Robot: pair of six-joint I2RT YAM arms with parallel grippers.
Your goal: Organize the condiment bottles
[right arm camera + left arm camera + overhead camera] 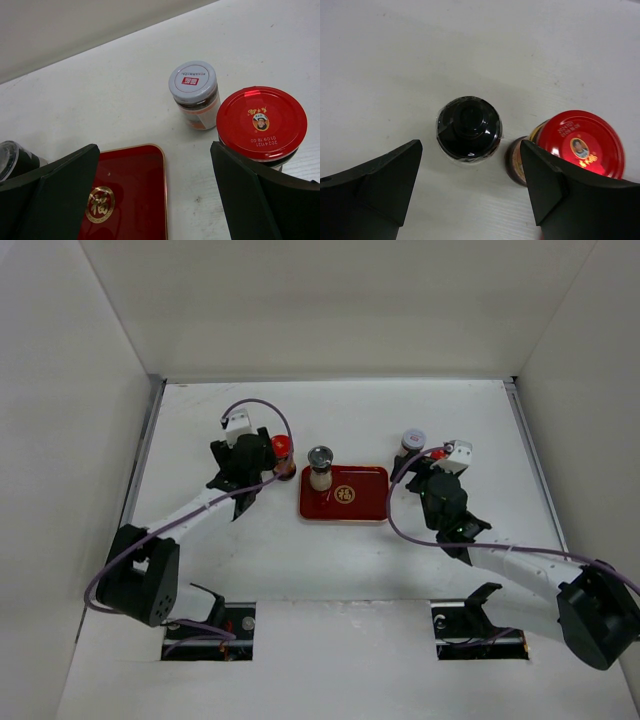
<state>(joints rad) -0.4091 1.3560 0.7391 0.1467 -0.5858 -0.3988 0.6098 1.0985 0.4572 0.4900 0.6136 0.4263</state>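
Note:
In the left wrist view a slim black-topped bottle [469, 128] stands on the table just ahead of my open left gripper [471, 167], in line with the gap between its fingers. A red-capped jar [580, 145] stands behind the right finger. From above, my left gripper [252, 462] hides the black-topped bottle, and the red-capped jar [283, 447] is to its right. A silver-lidded bottle [320, 468] stands on the left end of the dark-red tray [360, 498]. My right gripper [155, 165] hangs open over the tray's right edge [162, 200], next to a second red-capped jar [261, 122] and a grey-lidded jar [192, 92].
White walls enclose the table on the left, back and right. The grey-lidded jar [412, 440] stands right of the tray, just beyond my right gripper [430, 480]. Both arm bases sit at the near edge.

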